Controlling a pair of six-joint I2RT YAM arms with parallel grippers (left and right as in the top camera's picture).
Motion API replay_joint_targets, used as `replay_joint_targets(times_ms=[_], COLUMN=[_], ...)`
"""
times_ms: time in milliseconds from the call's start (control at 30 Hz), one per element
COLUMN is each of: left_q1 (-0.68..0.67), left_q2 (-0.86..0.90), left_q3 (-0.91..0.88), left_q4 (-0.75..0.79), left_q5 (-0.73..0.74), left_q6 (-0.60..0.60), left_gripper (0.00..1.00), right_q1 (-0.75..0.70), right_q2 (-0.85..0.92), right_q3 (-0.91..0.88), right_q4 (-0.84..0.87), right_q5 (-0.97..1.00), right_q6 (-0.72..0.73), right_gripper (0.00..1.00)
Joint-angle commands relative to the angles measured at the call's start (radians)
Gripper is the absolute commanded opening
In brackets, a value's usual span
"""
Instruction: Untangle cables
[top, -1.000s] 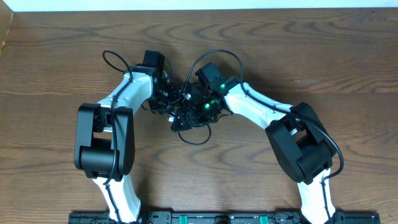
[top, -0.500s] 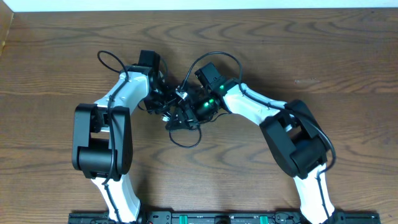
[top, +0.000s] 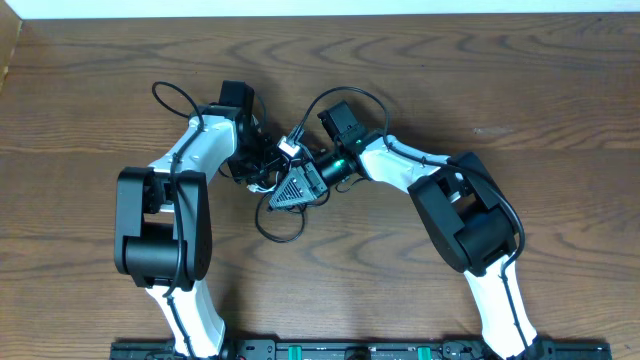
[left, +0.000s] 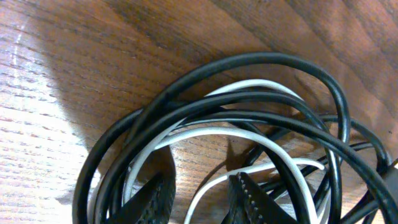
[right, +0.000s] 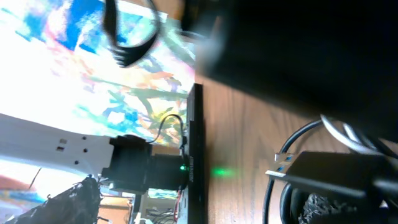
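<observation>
The cables lie in one tangle between my two grippers at the table's middle. A black cord loops out of it toward the front, and a bit of white cord shows at its left. Up close, the black cord winds in several loops around a white cord. My left gripper sits in the tangle with its fingertips apart, the white cord crossing the gap. My right gripper is spread wide just right of it. A silver-blue plug shows by a black loop.
Thicker black arm wires arc up behind each wrist, one at the left and one at the right. The arm bases and a black rail line the front edge. The wooden table ends at a white strip at the back.
Both grippers and the tangle have shifted left. The black loop at the front has slid left with them and drooped further forward. The right wrist has turned.
</observation>
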Motion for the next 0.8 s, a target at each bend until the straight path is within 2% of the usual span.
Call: replay_joint_targets(times_ms=[0, 267, 767], left_q1=[-0.048, -0.048, -0.042], left_q2=[0.019, 0.019, 0.019], left_q3=[-0.010, -0.010, -0.010], left_q4=[0.021, 0.021, 0.021], left_q5=[0.053, 0.053, 0.053], left_q6=[0.003, 0.003, 0.006], left_gripper=[0.35, 0.35, 0.35], right_q1=[0.085, 0.065, -0.003], right_q2=[-0.051, -0.210, -0.315], right_q3=[0.003, 0.003, 0.003], right_q4=[0.010, 0.154, 0.166], right_q5=[-0.161, -0.161, -0.161], right_q6=[-0.040, -0.035, 0.024], right_gripper=[0.99, 0.99, 0.99])
